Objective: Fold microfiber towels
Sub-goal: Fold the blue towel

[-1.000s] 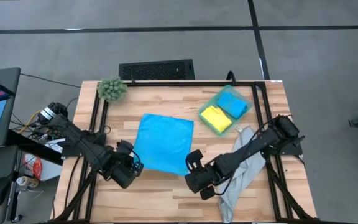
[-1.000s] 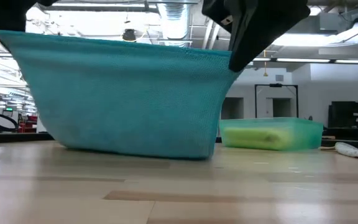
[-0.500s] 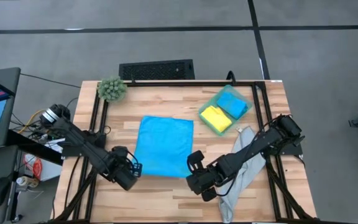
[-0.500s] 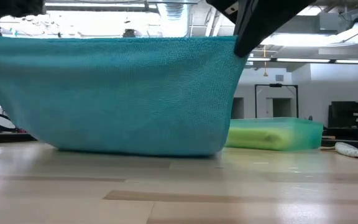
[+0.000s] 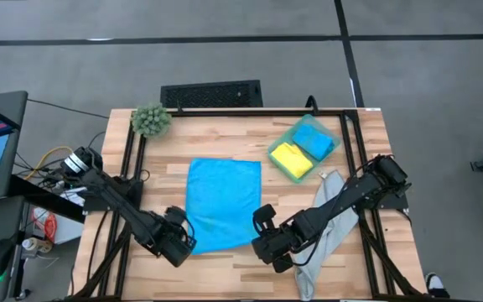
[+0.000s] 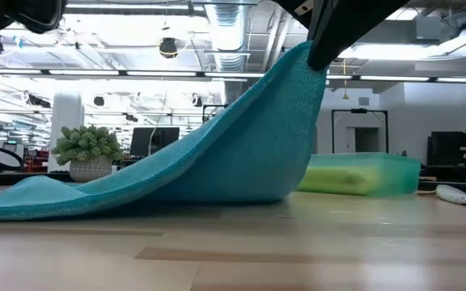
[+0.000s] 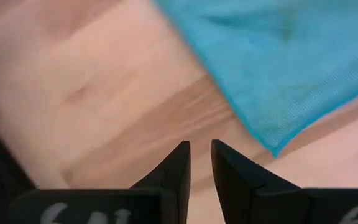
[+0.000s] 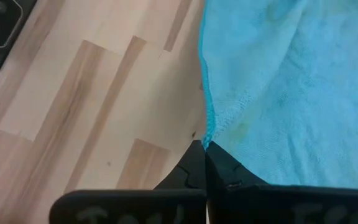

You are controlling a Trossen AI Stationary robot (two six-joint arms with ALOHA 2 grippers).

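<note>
Right pincer [image 8: 204,148] is pinched tight on the edge of the big blue towel [image 5: 221,204], holding that corner up off the desk [image 5: 225,267], so in the low view the cloth slopes from the raised corner down to a flat end lying on the wood. Left pincer [image 7: 200,149] sits just off the towel's other near corner, its fingers [image 7: 180,163] parted by a narrow gap with nothing between them, and the blue corner lies on the desk a little ahead of the tips. Beyond the right pincer, the green bin [image 5: 303,148] holds a folded yellow towel [image 5: 291,159] and a folded blue towel [image 5: 314,143] side by side. The pale grey towel [image 5: 324,236] lies crumpled under the right arm, trailing toward the desk's near edge. Far from the left pincer, at the back corner, stands the fuzzy green plant [image 5: 151,120].
</note>
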